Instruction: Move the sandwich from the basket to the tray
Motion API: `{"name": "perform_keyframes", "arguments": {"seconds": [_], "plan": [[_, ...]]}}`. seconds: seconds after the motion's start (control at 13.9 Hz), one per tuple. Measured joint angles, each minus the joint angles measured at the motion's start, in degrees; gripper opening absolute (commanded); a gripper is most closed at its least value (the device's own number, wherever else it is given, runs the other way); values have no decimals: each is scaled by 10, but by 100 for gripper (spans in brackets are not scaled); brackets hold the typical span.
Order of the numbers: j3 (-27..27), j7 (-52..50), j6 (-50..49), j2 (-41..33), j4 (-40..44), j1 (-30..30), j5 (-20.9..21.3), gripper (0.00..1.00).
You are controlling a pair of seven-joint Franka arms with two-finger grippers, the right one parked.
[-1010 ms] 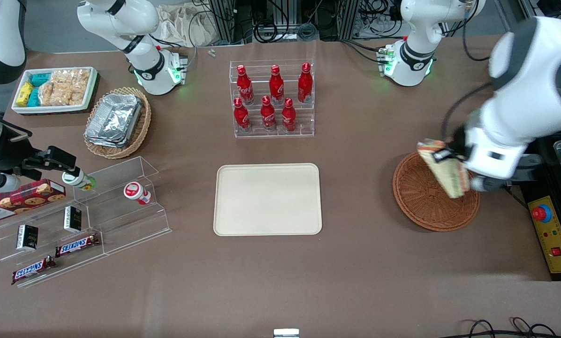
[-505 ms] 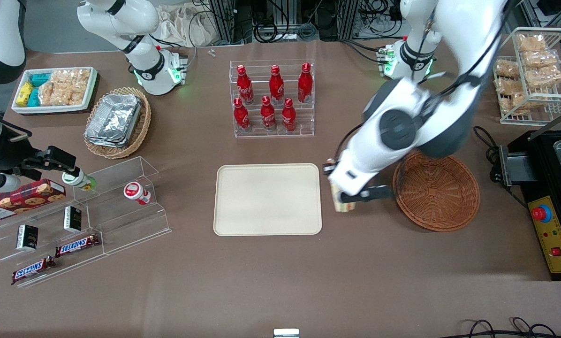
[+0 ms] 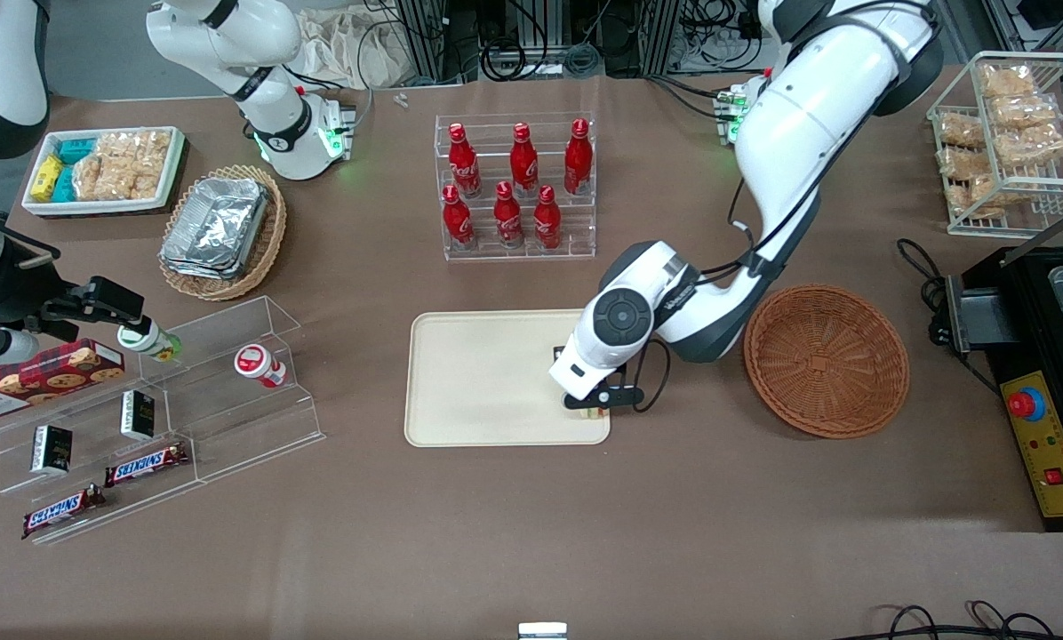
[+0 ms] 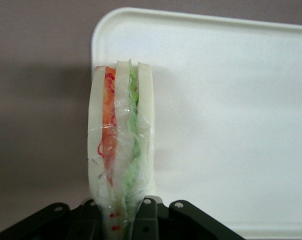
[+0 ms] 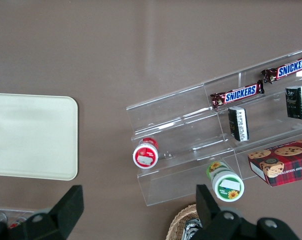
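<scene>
Front view shows the cream tray at mid-table, the gripper hanging low over the tray corner that lies nearest both the camera and the basket, and the wicker basket sitting empty farther toward the working arm's end. Only a sliver of the sandwich peeks out beneath the wrist there, so how far it hangs above the surface is hard to judge. Wrist view fills the gap: the black fingers are clenched on the narrow end of the sandwich, which stands on edge, its bread and filling layers running straight away from the jaws. Its long axis tracks close along the tray's rim, one bread face over brown table, the other over the tray. The drop likely turns on that margin: a small shift inward over the tray would seem prudent before release.
</scene>
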Motion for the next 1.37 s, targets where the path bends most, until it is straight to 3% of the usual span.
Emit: {"name": "perform_keyframes", "arguments": {"seconds": [0.07, 0.14, 0.22, 0.65, 0.87, 1.37], "plan": [[0, -4, 6, 8, 1, -5, 3, 25], [0, -8, 8, 13, 3, -9, 8, 73], [0, -11, 8, 15, 5, -12, 13, 100], [1, -19, 5, 13, 15, -11, 21, 100], [2, -20, -74, -17, 43, -5, 22, 100], [-11, 96, -253, -175, 53, 135, -4, 100]]}}
